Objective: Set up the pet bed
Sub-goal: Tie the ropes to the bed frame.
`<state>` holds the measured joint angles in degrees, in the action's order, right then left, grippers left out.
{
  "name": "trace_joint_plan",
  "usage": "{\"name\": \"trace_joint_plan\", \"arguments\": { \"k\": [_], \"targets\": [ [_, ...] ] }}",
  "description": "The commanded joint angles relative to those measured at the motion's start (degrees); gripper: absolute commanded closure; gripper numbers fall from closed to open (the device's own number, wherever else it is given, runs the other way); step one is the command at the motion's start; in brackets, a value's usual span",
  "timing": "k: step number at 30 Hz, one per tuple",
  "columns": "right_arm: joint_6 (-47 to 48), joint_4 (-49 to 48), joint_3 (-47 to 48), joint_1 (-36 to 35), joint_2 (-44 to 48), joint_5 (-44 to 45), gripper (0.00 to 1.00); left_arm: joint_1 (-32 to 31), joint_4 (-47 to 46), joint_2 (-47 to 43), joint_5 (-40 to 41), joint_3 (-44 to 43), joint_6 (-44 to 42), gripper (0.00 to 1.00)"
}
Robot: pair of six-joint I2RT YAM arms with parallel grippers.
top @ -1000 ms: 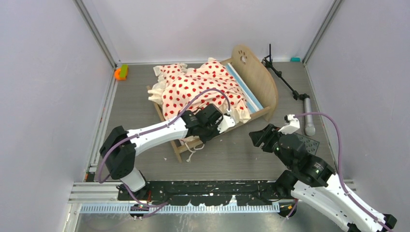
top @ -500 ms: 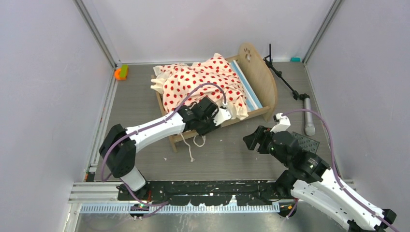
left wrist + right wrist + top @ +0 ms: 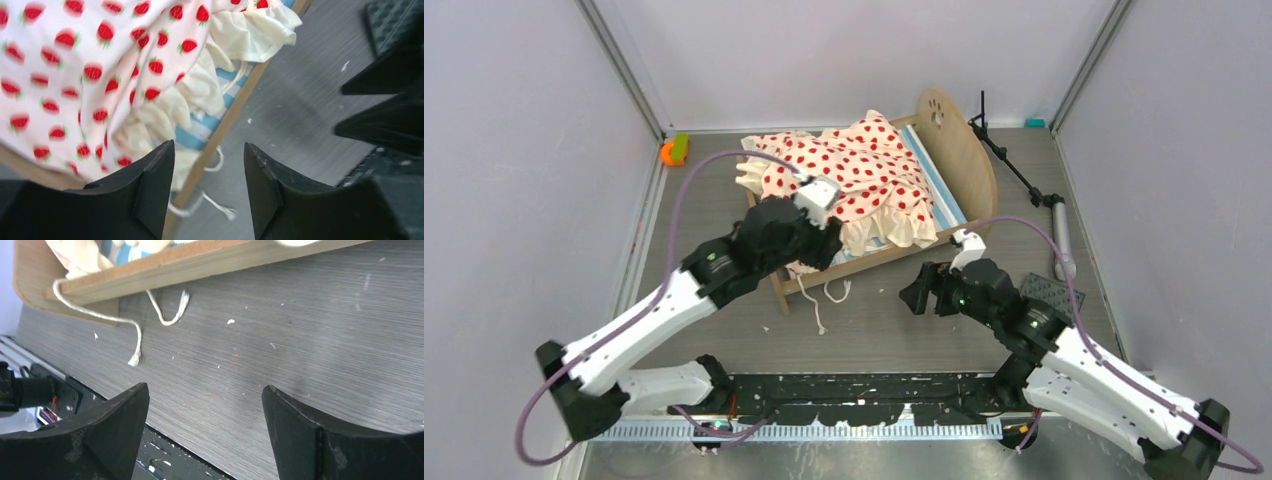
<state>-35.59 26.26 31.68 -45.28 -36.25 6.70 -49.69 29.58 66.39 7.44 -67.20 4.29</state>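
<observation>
Grey table [image 3: 894, 325] carries the pet bed [image 3: 859, 175], black tripod [image 3: 1014, 165] beside it; left gripper [image 3: 209, 150] half-spread, right gripper [image 3: 205, 390] wide, both empty.

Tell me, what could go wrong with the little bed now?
1. Loose strings dangle from the bed onto the table, right by the open right end effector. A finger might snag one and drag the bed.
2. The spotted blanket lies bunched, its ruffle over the near rail. The open left end effector just above could catch it and pull it off.
3. A shove might knock the bed into the tripod beside it.
</observation>
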Motion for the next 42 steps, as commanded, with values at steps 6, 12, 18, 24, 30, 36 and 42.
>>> {"name": "trace_joint_plan", "arguments": {
  "k": [6, 12, 18, 24, 30, 36, 42],
  "targets": [
    [7.36, -17.72, 1.29, -4.36, -16.46, -3.35, 0.22, -12.03, 7.09, -19.88, 16.73, 19.89, 37.14, 0.49],
    [9.41, -22.95, 3.77, -8.64, -24.76, -1.32, 0.27, -14.14, 9.10, -19.66, 24.45, 26.00, 44.59, 0.52],
    [9.68, -23.38, 5.34, -10.47, -28.22, -0.41, 0.30, -2.66, 3.51, -17.34, 16.73, 27.97, 39.38, 0.50],
    [10.27, -25.82, 4.69, -10.80, -29.01, -0.35, 0.31, 11.74, -1.33, -12.42, 5.45, 26.21, 30.70, 0.49],
    [14.75, -30.68, 6.41, -11.21, -34.64, -3.51, 0.31, 15.42, -2.48, -8.13, 1.39, 21.46, 25.33, 0.48],
    [24.86, -33.60, 11.07, -11.76, -42.01, -4.94, 0.28, 15.40, -5.12, -14.67, -0.05, 29.26, 31.46, 0.47],
    [33.47, -33.35, 17.21, -11.76, -53.19, -5.73, 0.23, 13.17, -7.25, -19.66, 1.07, 37.66, 36.75, 0.47]
  ]
}}
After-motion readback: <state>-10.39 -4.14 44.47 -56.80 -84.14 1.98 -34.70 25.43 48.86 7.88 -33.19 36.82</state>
